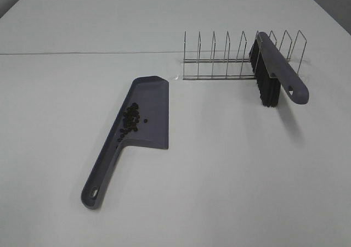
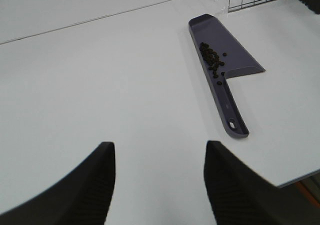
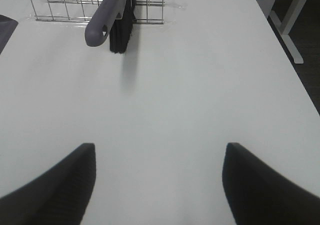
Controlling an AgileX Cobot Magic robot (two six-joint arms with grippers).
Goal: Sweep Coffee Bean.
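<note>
Dustpan handle (image 1: 101, 173): nearest item in the high view, grey-purple, with a hang hole at its free end. The dustpan (image 1: 151, 112) is laid flat on the white table (image 1: 230, 170); its long axis is run on a slant from that handle end up to the open lip, which is turned toward the wire rack (image 1: 241, 57).

Coffee bean (image 1: 130, 121): a loose dark cluster, held inside the dustpan tray against its side wall, just above the point where the handle begins. No stray beans are made out on the table beside the dustpan.

Brush (image 1: 274, 71): leaned in the wire rack, bristles down, its grey handle projected forward off the rack. It is placed well apart from the dustpan, on the far side of the rack from it.

Left gripper (image 2: 160, 185): fingers spread wide, nothing between them, held over bare table. The dustpan is seen ahead of it with the handle end nearest.

Right gripper (image 3: 159, 185): fingers likewise spread and empty. The brush is seen ahead of it, handle end toward it.

Governing relation: the dustpan is judged nearer the left arm, the brush nearer the right. With the beans already gathered in the tray, the sweeping is judged largely done.
</note>
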